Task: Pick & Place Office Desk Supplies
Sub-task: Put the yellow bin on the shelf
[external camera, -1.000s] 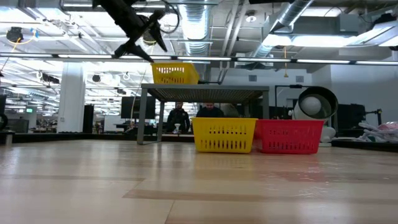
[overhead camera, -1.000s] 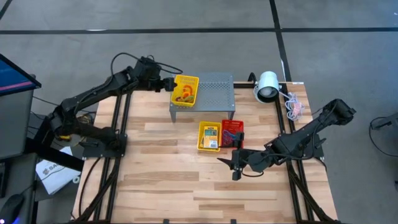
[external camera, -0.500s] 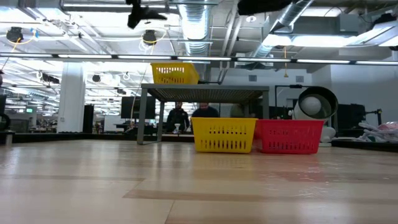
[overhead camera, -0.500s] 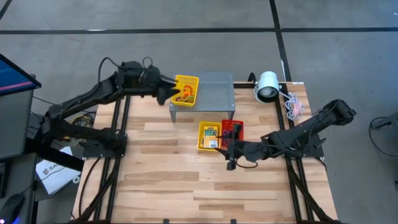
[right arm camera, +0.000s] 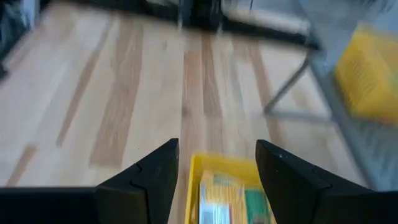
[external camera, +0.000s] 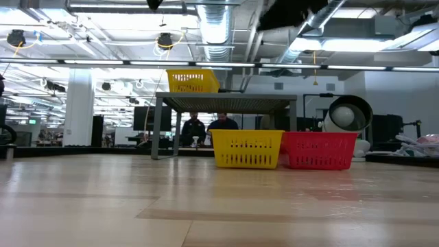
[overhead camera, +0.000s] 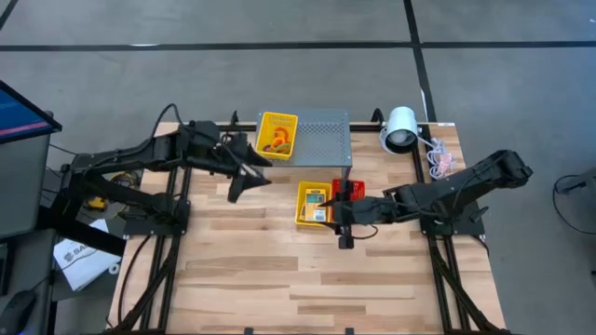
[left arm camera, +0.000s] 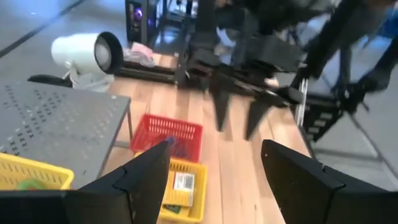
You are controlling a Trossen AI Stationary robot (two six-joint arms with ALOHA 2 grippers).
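Your front half of the table [overhead camera: 279, 279] is bare wood, open on both sides; left gripper [overhead camera: 244, 181] hangs spread wide and empty, just left of the grey box [overhead camera: 321, 140]; right gripper [overhead camera: 341, 223] hovers, fingers parted and empty, over the seam between yellow basket [overhead camera: 314, 204] and red basket [overhead camera: 352, 197]; a white lamp [overhead camera: 400, 128] sits at the back right corner; card boxes [overhead camera: 317, 203] fill the yellow basket; band loops [overhead camera: 277, 141] lie in a second yellow basket [overhead camera: 277, 135] atop the box.
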